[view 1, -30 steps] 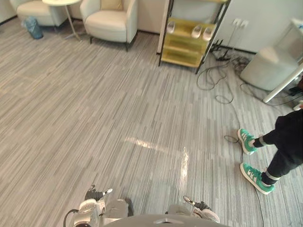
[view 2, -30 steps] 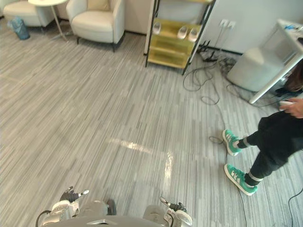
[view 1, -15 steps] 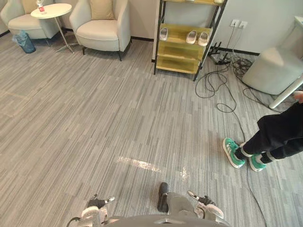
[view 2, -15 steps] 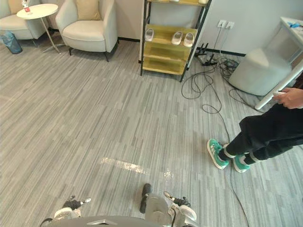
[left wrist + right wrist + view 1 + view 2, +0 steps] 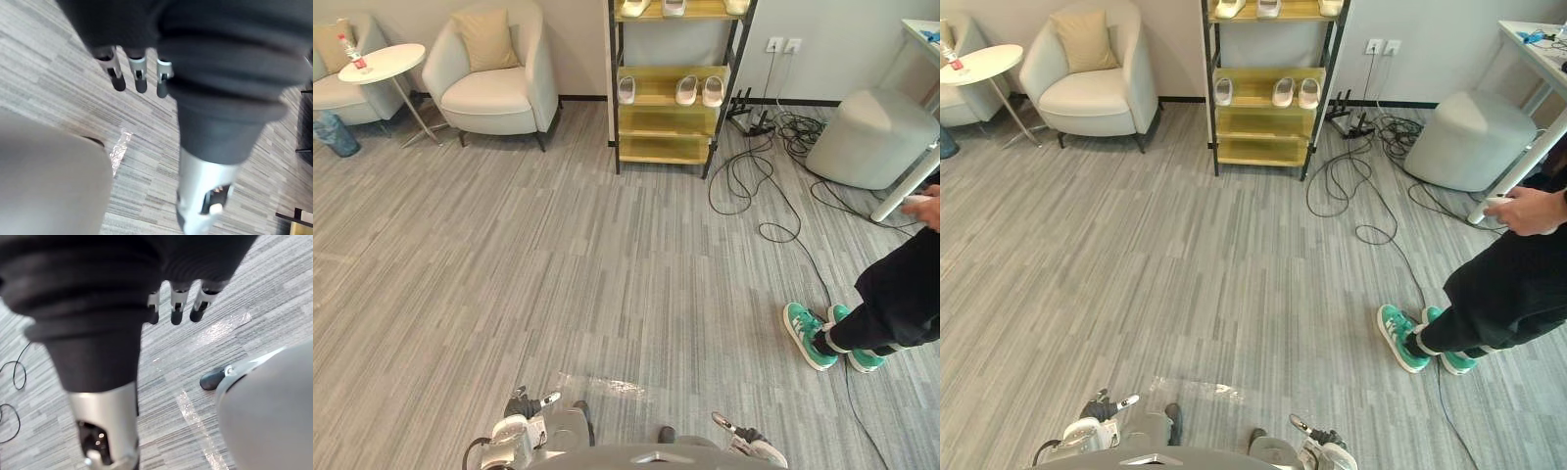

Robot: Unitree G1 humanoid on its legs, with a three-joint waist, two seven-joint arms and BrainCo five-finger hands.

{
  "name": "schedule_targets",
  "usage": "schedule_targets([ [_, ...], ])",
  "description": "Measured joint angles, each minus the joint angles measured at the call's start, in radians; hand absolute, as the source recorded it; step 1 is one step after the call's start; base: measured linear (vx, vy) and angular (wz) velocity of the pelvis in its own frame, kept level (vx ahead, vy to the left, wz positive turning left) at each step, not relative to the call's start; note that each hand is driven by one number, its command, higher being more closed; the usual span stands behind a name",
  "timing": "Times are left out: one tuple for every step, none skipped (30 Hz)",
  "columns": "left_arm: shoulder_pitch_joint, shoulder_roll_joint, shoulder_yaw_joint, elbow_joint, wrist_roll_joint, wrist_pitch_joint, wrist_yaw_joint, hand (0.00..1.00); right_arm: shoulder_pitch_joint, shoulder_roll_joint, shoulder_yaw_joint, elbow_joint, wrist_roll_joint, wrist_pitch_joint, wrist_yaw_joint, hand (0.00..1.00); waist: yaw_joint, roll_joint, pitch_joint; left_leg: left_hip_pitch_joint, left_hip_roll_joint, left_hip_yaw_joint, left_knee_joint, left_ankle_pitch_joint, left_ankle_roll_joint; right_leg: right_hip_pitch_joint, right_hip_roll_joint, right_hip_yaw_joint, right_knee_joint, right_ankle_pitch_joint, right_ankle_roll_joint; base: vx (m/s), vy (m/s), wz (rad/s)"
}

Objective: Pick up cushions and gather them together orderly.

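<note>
A tan cushion (image 5: 486,37) leans upright against the back of a cream armchair (image 5: 499,93) at the far left of the room. A second tan cushion (image 5: 327,45) rests on another cream seat at the left edge. My left hand (image 5: 523,404) hangs low by my side, far from both cushions, its fingers (image 5: 140,74) straight and holding nothing. My right hand (image 5: 737,434) hangs low on the other side, its fingers (image 5: 176,308) likewise relaxed and empty above the grey striped floor.
A round white side table (image 5: 382,61) stands between the two seats. A black-framed shoe shelf (image 5: 671,93) stands at the far wall, with cables (image 5: 754,186) and a grey pouf (image 5: 867,137) to its right. A person in green shoes (image 5: 811,335) stands at right.
The camera has swung, so the armchairs, table and shelf now sit lower and further left. The person has drawn both green shoes together. Both hands still hang at my sides.
</note>
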Motion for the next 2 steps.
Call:
schedule_targets([
  [0.000,0.008,0.000,0.001,0.004,0.000,0.001,0.00,0.002,0.011,0.000,0.001,0.000,0.000,0.000,0.00,0.000,-0.017,-0.006,0.011,-0.013,0.014,-0.014,0.003,0.005,0.000,-0.013,0.001,0.000,-0.002,0.003,0.26,0.199,-0.13],
  [0.000,0.021,-0.001,0.010,0.011,0.000,0.001,0.00,0.004,0.024,-0.001,0.009,0.000,0.002,0.001,0.00,0.001,-0.028,-0.012,0.034,-0.034,0.019,-0.056,0.011,0.017,0.002,-0.030,0.002,-0.004,-0.002,0.003,0.15,0.112,-0.08],
])
